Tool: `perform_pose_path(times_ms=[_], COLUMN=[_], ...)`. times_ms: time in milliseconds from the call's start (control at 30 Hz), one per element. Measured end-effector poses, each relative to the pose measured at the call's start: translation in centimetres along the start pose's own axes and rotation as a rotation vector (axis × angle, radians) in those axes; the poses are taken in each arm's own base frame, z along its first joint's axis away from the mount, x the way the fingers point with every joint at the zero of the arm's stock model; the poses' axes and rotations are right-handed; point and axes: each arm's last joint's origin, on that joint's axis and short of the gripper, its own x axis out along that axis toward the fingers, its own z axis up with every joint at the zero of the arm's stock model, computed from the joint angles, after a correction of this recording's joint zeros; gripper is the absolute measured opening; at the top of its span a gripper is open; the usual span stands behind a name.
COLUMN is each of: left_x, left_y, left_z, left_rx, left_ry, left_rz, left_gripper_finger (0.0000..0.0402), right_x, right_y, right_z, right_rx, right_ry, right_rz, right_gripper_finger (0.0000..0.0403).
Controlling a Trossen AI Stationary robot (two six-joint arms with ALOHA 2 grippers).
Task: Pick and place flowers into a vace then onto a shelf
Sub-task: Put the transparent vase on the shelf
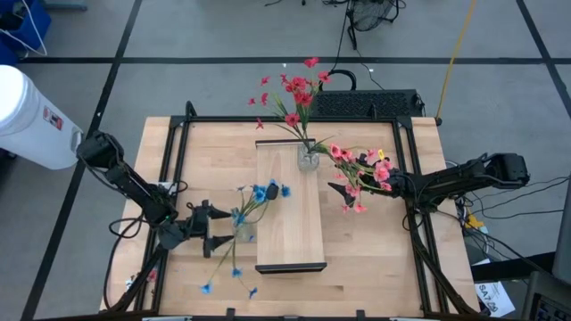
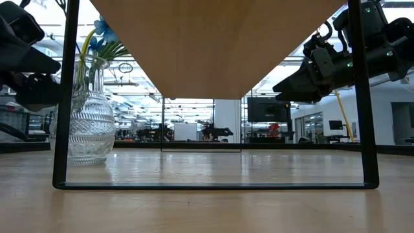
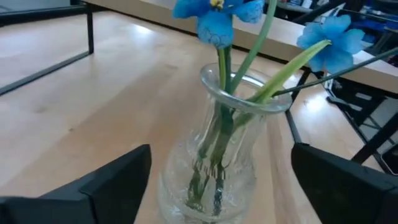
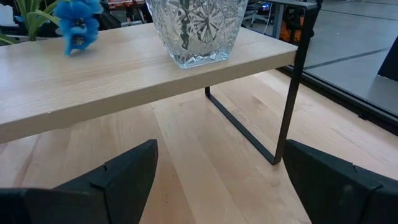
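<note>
A clear cut-glass vase [image 3: 214,155] with blue flowers [image 3: 217,15] stands on the tabletop, left of the shelf [image 1: 288,214]. My left gripper [image 1: 214,234] is open, one finger on each side of this vase and both apart from it. A second glass vase [image 1: 308,159] with red-pink flowers [image 1: 294,94] stands on the shelf's far end. More pink sprays [image 1: 361,171] droop to the right over my right gripper [image 1: 343,192]. That gripper is open beside the shelf's right edge with nothing between its fingers.
The shelf stands on thin black frame legs [image 2: 65,97] above the tabletop. Blue sprays [image 1: 227,281] droop from the vase toward the table's front edge, left of the shelf. A white cylinder [image 1: 27,120] stands off the table's left side.
</note>
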Motion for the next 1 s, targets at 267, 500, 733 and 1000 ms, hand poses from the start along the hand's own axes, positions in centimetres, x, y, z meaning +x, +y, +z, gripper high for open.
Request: perform_pose_path(times_ms=[267,500,733,1000], left_x=[0.1,0.8,1.6,2.0], left_y=[0.1,0.8,1.1,1.5], left_z=[0.2,0.7,1.0,1.5], left_rx=[-0.021,-0.1,-0.092,-0.05], left_ry=[-0.032,-0.075,-0.006,-0.024], left_rz=[0.027,0.108,0.034,0.044], left_gripper_finger=[0.036,0.0337,0.0322,0.0308], right_x=[0.0,0.0,0.0,0.0], right_y=[0.0,0.0,0.0,0.0], right_z=[0.0,0.0,0.0,0.0], right_rx=[0.0,0.0,0.0,0.0], right_ry=[0.0,0.0,0.0,0.0], right_rz=[0.0,0.001,0.0,0.0], right_gripper_finger=[0.0334,0.0334,0.0334,0.0334])
